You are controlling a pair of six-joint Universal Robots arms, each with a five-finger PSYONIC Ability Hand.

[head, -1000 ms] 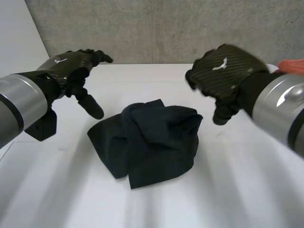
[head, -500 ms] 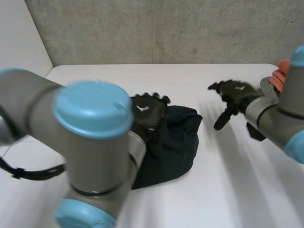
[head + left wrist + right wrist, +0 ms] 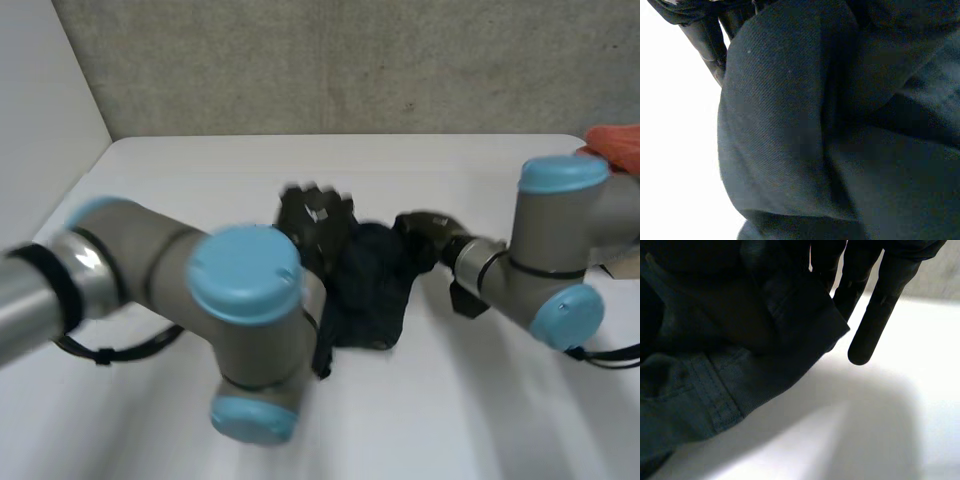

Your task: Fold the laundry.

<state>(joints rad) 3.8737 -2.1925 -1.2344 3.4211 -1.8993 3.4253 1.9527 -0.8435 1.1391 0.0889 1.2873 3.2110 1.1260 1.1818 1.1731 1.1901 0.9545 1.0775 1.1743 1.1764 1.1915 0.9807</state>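
Dark garment (image 3: 370, 285) lies lengthwise toward the robot between left hand (image 3: 315, 215) and right hand (image 3: 425, 232); grips unclear.

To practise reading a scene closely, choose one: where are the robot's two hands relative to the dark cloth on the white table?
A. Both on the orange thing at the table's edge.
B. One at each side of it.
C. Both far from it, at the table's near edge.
B: in the head view the left hand is at one side of the dark cloth and the right hand is at the opposite side, with the cloth between them.
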